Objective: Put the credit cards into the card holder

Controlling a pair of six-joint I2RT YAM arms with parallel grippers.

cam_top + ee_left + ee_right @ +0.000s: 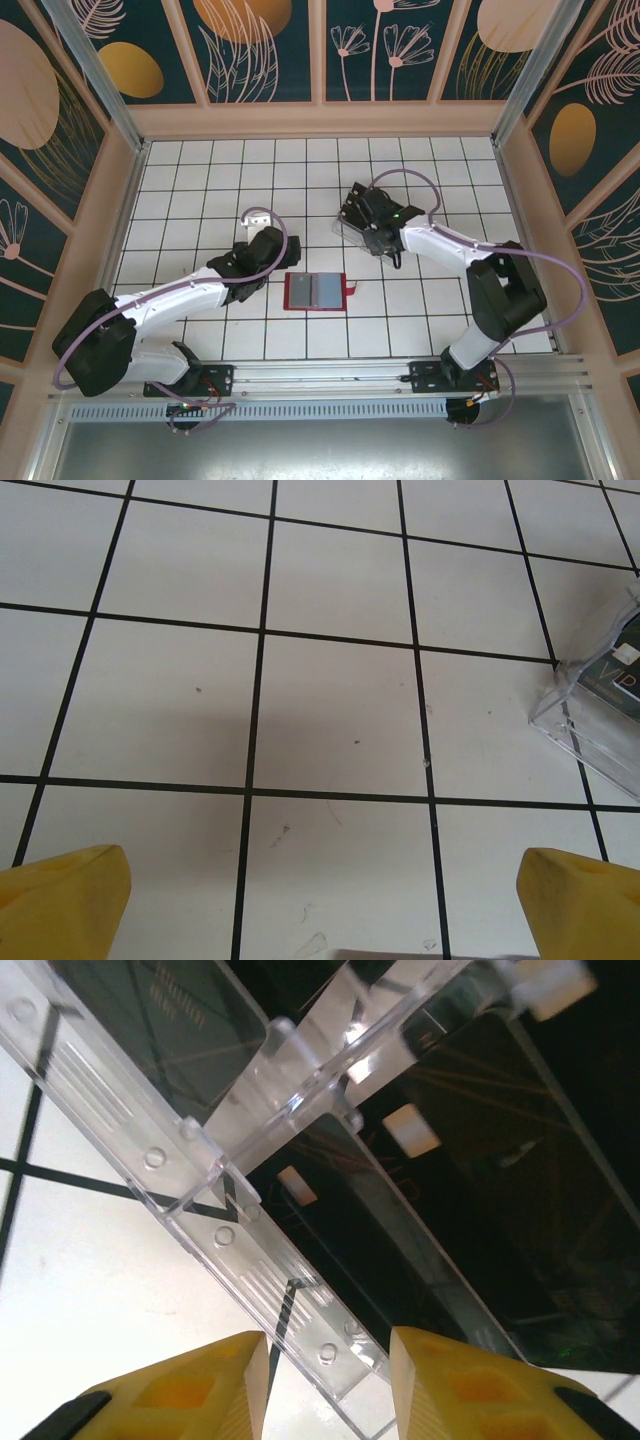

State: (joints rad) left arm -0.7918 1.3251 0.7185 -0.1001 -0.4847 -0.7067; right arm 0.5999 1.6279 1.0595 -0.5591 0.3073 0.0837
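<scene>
cards: the black credit cards (470, 1180) are all parked in the clear slotted tray (200, 1160). They stand in its slots, and you can see a few dark faces through the plastic in the right wrist view. One has pale lettering, way too blurry to read.
card holder: the card holder (316, 292) lies flat and open on the table (200, 170) with its grey-blue pockets facing up. Its red tab (351, 288) pokes out on the right side. It sits roughly between the two arms.
tray spot: the tray is further out on the white tiles than the card holder and a bit to its right. The two are near each other but not touching.
right gripper: the right gripper (328, 1338) is right down on the tray. Its yellow fingers (190, 1390) are partway apart and the clear rim runs into the gap between them. Honestly can't tell if it's pinching anything or just loose around it.
left gripper: the left gripper (320, 880) hangs over bare tile to the left of the tray. Its yellow fingertips (70, 900) are spread wide and released. A corner of the tray peeks in at the right edge of the left wrist view, with a dark card inside.
</scene>
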